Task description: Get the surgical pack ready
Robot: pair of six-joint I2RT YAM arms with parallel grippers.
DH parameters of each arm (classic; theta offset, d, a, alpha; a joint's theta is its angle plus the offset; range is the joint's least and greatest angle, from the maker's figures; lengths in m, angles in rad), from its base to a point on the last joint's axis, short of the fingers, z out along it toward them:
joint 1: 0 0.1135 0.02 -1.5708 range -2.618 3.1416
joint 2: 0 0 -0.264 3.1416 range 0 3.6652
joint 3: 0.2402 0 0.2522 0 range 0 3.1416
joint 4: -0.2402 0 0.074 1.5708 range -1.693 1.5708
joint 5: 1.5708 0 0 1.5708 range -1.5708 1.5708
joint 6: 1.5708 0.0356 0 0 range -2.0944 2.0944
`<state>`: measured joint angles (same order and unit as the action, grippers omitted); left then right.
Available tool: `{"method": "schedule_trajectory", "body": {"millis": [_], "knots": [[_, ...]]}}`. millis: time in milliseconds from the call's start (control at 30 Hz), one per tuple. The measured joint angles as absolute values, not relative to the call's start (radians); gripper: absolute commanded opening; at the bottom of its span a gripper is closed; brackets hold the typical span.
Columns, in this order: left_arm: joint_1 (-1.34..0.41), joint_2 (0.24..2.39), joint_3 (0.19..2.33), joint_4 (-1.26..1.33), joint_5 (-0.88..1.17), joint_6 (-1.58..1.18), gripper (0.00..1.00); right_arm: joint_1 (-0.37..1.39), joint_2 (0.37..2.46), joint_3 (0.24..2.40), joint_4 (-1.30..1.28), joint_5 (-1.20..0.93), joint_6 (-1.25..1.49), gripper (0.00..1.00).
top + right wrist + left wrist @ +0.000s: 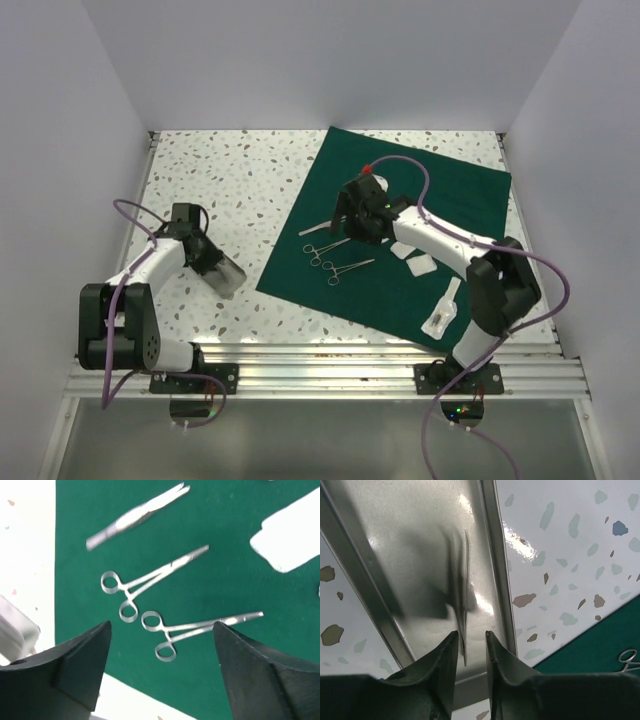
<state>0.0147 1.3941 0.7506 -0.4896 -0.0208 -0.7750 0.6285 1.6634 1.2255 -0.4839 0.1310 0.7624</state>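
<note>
Surgical pack (450,200) is being laid out: forceps (200,625) are framed by the wide-open right gripper (161,630), the steel tray (420,555) rim by the narrowly parted left gripper (471,642); lowering and closing the right gripper seem called for next.

Dark green drape (450,200) is spread flat and turned at an angle, centre-right of the top view. On its left part lie straight steel tweezers (320,226). Below them sit an upper clamp (328,246) and a lower clamp (350,268), both ring-handled, flat and close but apart, rings left and tips right. A white gauze pad (403,249) and a second pad (421,266) lie just right of them. The small steel tray (228,281) sits off the drape, lower left, near its left edge.
</note>
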Motion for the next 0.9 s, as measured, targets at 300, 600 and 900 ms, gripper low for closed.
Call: {"method": "schedule_trajectory", "body": {"millis": [300,600,900], "knots": [[0.015,1.396,0.756,-0.488,-0.006,-0.756,0.67,0.620,1.946,1.499,-0.543,0.220,0.935,0.75],[0.016,1.187,0.754,-0.487,0.061,-0.683,0.78,0.624,2.105,1.672,-0.590,0.294,1.058,0.71],[0.016,1.024,0.737,-0.490,0.139,-0.645,0.76,0.644,2.225,1.808,-0.667,0.360,1.151,0.55]]}}
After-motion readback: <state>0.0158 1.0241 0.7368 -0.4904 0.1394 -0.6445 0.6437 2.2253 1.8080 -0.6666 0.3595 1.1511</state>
